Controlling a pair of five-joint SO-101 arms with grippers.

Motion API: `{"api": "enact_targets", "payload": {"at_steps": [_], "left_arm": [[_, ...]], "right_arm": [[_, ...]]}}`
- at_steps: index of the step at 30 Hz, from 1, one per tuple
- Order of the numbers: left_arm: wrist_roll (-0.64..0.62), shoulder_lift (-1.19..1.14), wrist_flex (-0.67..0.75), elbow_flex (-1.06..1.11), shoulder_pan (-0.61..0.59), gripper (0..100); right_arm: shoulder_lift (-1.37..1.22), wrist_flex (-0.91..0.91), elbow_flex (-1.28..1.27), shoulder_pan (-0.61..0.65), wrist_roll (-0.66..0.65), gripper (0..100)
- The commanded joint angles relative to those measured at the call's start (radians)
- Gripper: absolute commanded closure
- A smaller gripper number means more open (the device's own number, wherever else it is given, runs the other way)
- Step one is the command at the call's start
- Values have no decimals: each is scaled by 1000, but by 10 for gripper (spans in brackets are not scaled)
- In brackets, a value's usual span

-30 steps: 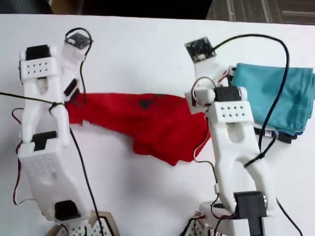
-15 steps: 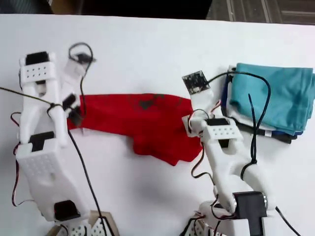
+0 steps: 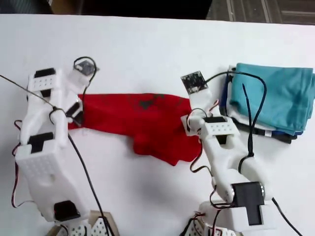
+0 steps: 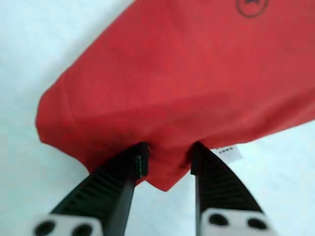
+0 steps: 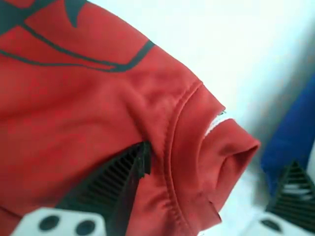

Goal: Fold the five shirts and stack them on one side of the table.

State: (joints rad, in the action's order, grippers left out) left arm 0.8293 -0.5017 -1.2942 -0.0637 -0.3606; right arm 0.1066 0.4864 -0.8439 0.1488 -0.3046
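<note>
Right pincer (image 5: 216, 160) splayed wide astride red shirt (image 5: 74, 98) collar (image 5: 184, 110), folded stack (image 3: 275, 96) just beside.

Table (image 3: 147, 44): white, smooth, matte top; spans nearly the full width of the high view, far edge straight.
Light: bright and even across the tabletop, with only soft shadows.
Beyond the far edge: a dark, unlit band (image 3: 147, 7).
Far right corner: a grey surface with diagonal lines (image 3: 256, 10), possibly flooring.
Far left corner: a dark blue-grey shape (image 3: 19, 6), with a tan patch (image 3: 61, 5) just beside it; neither can be identified.
</note>
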Motion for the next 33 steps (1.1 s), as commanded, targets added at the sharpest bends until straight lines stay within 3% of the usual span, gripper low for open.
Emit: {"api": "enact_targets", "payload": {"at_steps": [1, 6, 8, 10, 11, 24, 29, 33], "left_arm": [[-6, 37, 60, 42, 6, 801], [-6, 37, 94, 48, 6, 800], [-6, 40, 94, 45, 9, 867], [-8, 48, 87, 45, 17, 996], [-8, 49, 74, 44, 21, 965], [-34, 117, -497, -441, 137, 974], [-97, 319, -496, -366, 129, 974], [-94, 505, -493, -133, 130, 974]], "right_arm": [[-2, -12, 41, -1, -6, 598], [-4, -15, 41, 1, -8, 598], [-4, -15, 41, 1, -8, 598], [-4, -16, 41, 1, -8, 598], [-4, -16, 41, 1, -8, 598], [-4, -16, 41, 1, -8, 598], [2, -12, 40, -4, -6, 598], [35, 7, 40, -4, -6, 598]]}}
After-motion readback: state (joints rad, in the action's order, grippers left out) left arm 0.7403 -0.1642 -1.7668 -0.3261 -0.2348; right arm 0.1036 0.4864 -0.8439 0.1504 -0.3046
